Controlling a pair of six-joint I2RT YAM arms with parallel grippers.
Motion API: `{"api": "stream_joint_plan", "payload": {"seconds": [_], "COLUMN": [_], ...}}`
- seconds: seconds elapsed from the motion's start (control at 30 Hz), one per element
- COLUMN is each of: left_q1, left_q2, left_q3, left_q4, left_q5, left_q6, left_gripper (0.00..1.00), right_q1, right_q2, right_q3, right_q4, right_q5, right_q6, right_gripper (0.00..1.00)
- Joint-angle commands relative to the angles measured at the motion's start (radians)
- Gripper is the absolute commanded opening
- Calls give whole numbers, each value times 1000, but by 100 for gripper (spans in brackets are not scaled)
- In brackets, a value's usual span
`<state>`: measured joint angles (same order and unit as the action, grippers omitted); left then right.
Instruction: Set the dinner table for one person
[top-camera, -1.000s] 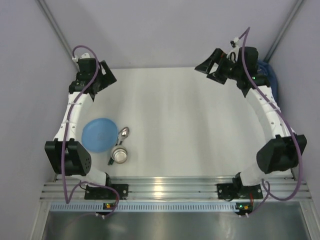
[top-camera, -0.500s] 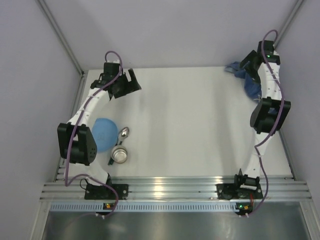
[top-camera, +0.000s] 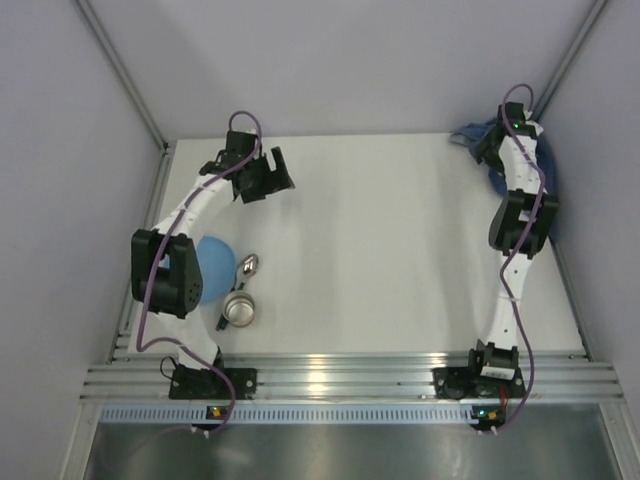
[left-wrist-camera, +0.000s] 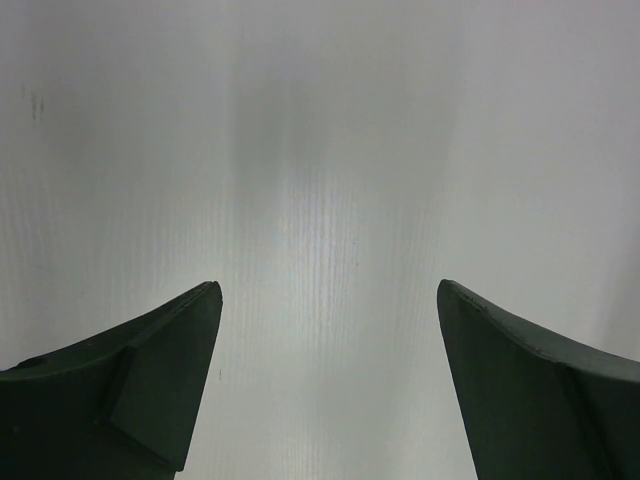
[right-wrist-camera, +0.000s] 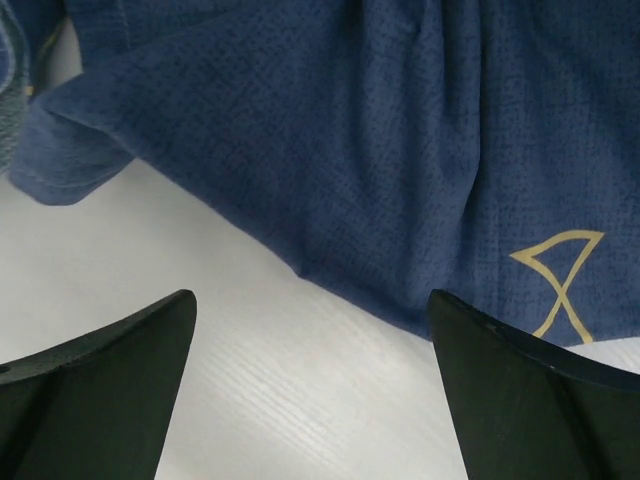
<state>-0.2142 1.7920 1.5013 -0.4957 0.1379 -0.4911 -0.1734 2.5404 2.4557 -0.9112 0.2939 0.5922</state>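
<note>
The white dinner table (top-camera: 380, 250) carries a blue plate (top-camera: 212, 268), a metal spoon (top-camera: 246, 266) and a metal cup (top-camera: 240, 310) standing upright, all at the near left. A dark blue fish-print cloth (top-camera: 478, 135) lies crumpled in the far right corner and fills the top of the right wrist view (right-wrist-camera: 380, 150). My left gripper (top-camera: 272, 178) is open and empty over bare tabletop (left-wrist-camera: 330, 200) at the far left. My right gripper (top-camera: 492, 148) is open and empty, hovering at the cloth's near edge (right-wrist-camera: 310, 270).
Aluminium rails (top-camera: 330, 380) run along the near edge where both arm bases stand. Grey walls close in the left, back and right sides. The left arm's elbow (top-camera: 165, 275) overhangs part of the plate.
My left gripper has swung right along the far edge. My right arm has stretched out and its gripper has moved to the cloth in the far right corner.
</note>
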Motion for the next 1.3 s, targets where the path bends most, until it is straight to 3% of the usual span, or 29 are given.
{"api": "stream_joint_plan", "payload": {"seconds": [0.0, 0.07, 0.27, 0.3, 0.37, 0.4, 0.47, 0.5, 0.7, 0.83, 1.0, 1.13, 1.27], "left_q1": [-1, -1, -2, -4, -4, -4, -4, -4, -4, -4, -4, -2, -2], "left_q2": [42, 61, 98, 101, 98, 98, 98, 96, 112, 116, 132, 132, 136], "left_q3": [20, 31, 36, 30, 22, 16, 5, 2, 7, -1, 20, 39, 45], "left_q4": [51, 49, 49, 49, 49, 48, 49, 49, 52, 83, 91, 100, 103], "left_q5": [-17, -17, -1, 0, -3, -6, -11, -14, 18, 40, 40, 52, 71], "left_q6": [-27, -37, -47, -44, -34, -29, -15, -14, -9, -12, 17, 37, 43], "left_gripper": [93, 92, 92, 92, 91, 91, 91, 91, 91, 91, 91, 91, 91], "right_q1": [-3, -5, -18, -20, -20, -21, -18, -15, 51, 216, 343, 464, 563], "right_q2": [32, 57, 104, 107, 113, 115, 112, 109, 34, -86, -274, -423, -598], "right_q3": [60, 68, 85, 85, 85, 86, 83, 78, 16, -101, -440, -619, -887], "right_q4": [23, 23, 37, 40, 49, 49, 51, 51, 49, 25, 50, 49, 41], "right_q5": [74, 108, 149, 151, 152, 155, 146, 143, 67, -72, -171, -333, -391], "right_q6": [-46, -55, -60, -58, -60, -60, -65, -65, -121, -186, -147, -199, -249], "right_gripper": [100, 100, 71, 58, 41, 24, 5, 0, 0, 0, 0, 0, 0]}}
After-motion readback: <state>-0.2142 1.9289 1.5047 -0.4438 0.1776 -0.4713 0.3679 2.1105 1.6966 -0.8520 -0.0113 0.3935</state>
